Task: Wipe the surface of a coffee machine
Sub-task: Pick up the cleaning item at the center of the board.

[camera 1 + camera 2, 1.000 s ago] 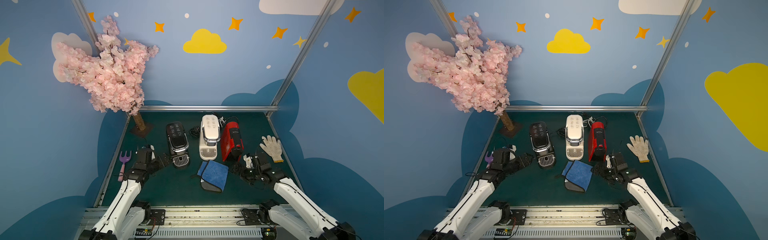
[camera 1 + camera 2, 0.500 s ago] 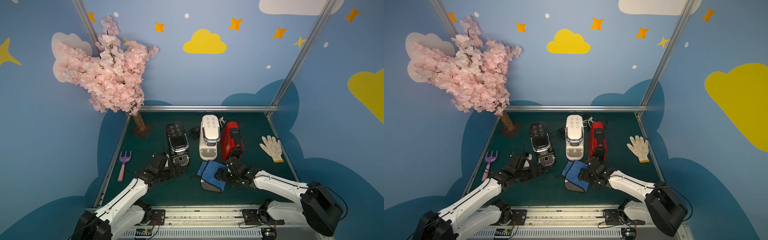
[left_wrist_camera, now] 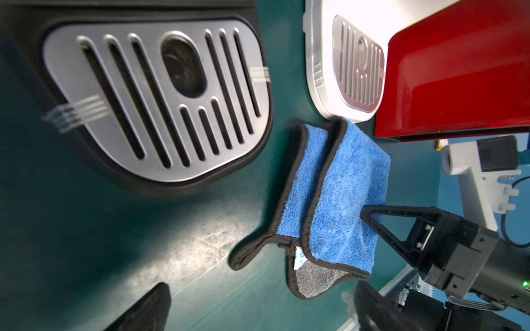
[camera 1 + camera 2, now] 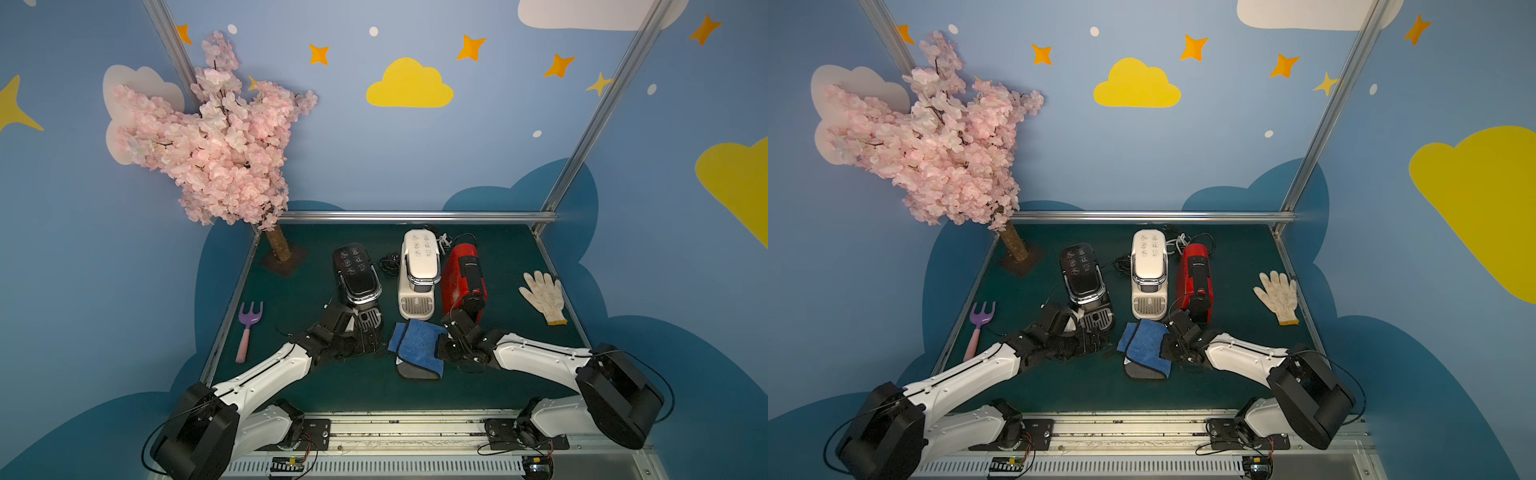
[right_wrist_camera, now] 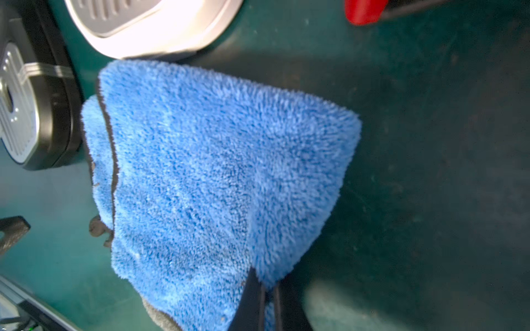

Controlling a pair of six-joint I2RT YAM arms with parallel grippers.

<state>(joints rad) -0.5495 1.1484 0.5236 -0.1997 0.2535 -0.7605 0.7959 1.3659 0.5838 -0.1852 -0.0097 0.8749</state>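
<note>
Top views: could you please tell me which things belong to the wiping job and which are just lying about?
Job: black coffee machine, blue cloth, right hand pinching it.
Lying about: cream-white coffee machine, red-and-black coffee machine, work glove, purple fork, blossom tree.

A staged robot-training booth. Blue walls carry painted yellow clouds and orange stars between bare aluminium posts. White robot arms sit on a metal rail edging a dark green table. Far beyond the left gripper stands an artificial cherry-blossom tree. Beyond the right gripper and its blue cloth stand a black coffee machine, a cream-white coffee machine and a red coffee machine.
</note>
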